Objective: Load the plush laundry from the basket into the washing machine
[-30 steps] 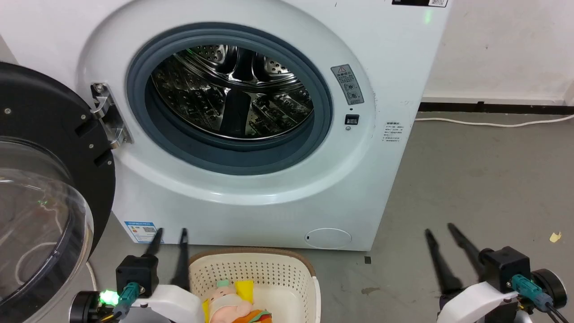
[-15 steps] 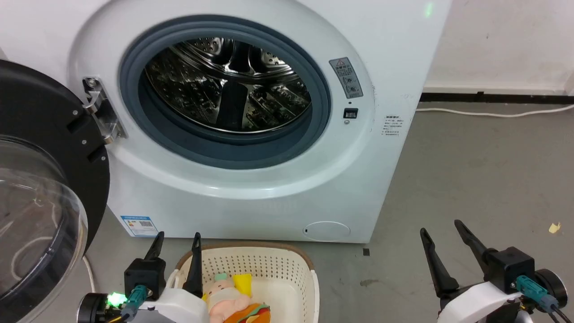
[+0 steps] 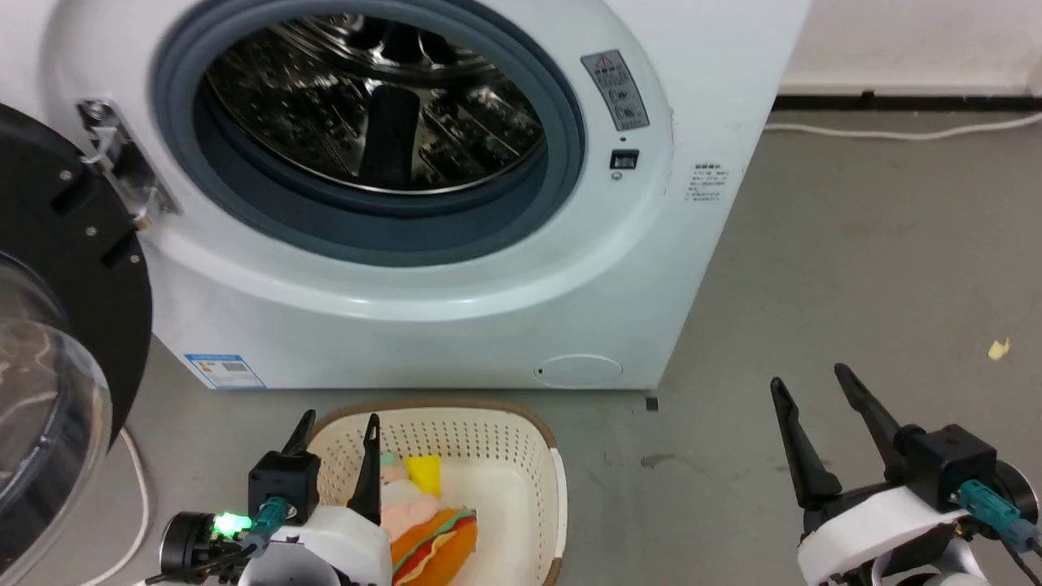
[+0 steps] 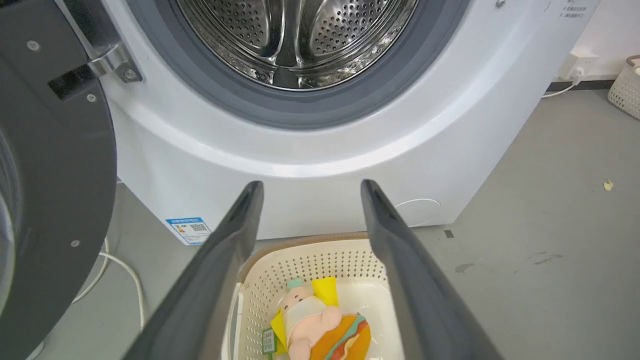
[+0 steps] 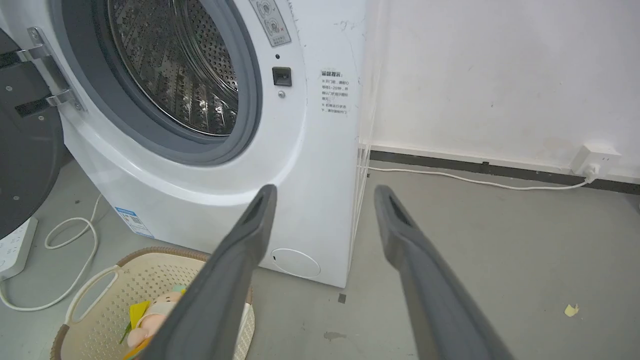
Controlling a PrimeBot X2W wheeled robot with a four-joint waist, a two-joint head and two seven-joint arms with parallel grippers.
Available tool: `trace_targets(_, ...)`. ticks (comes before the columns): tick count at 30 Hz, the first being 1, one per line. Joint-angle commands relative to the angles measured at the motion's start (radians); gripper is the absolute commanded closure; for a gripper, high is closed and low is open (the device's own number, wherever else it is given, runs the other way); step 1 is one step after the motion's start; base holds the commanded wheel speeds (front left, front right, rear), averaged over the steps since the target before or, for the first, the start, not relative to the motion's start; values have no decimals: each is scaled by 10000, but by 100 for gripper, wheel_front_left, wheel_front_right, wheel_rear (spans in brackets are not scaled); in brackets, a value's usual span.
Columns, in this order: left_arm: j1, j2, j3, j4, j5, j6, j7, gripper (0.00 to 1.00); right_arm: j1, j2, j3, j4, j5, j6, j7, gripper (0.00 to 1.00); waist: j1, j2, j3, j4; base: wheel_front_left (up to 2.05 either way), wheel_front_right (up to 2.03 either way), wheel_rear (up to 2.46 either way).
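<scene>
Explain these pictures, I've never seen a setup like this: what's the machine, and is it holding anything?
It is a wheeled robot with two arms. The wide picture comes from a camera on its head, looking down; the other two look along each arm's two long dark fingers. Ahead stands a large white front-loading washing machine, its black-rimmed round door swung open, a shiny perforated steel drum inside. On the grey floor sits a cream perforated plastic basket holding small plush laundry toys, pink, yellow and orange. The left gripper is poised by the basket, the right gripper off to the side; both are open and hold nothing.
</scene>
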State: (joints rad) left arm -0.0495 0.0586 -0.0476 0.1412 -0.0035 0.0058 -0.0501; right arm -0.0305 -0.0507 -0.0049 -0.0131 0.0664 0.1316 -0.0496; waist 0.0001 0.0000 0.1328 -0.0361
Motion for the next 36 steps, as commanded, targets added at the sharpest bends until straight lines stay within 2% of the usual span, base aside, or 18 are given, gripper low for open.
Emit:
trace_targets(1,-261,87,-47,235,-83,-43,-101,0,-168,3,10,-60,149,-2,-114,0,-1,0,236,-101,0,0,0)
trace_targets(22,-2247,787,-331,3201,-349,-336,171,0,-842,3,160,-261,1080,-4,-551,0,-1,0,2421,-787,0,0,0)
trace_targets(27,-2816,1033,-533,3917,-266,-261,596,0,-1015,3,153,-347,1295,-4,-656,0,-1,0,2987,-958,0,0,0)
trace_targets(36,-3770,1378,-880,4968,-261,-454,1108,0,-1245,4,122,-498,1631,-5,-843,0,-1,0,3883,-1182,0,0,0)
